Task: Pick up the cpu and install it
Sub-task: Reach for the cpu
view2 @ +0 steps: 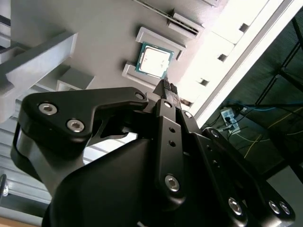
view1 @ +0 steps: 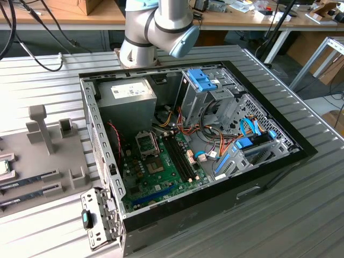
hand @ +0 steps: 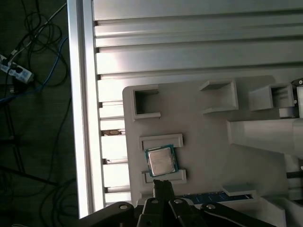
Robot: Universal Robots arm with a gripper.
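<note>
Pincer [view2: 165, 88] seen with tips pressed together, nothing pinched. In both wrist views it is hung close over cpu [view2: 153, 60], apparently not touching. Cpu laid flat, metal lid up, seated between two raised ridges of grey holder plate [hand: 208, 151]; ridges judged meant to keep chip located for clean pick. Plate set on ribbed surface [view1: 312, 215] at exterior view's left, beside open computer case [view1: 188, 220]. Case laid on side, so motherboard [view1: 156, 177] is reachable from above. Cpu not yet lifted.
</note>
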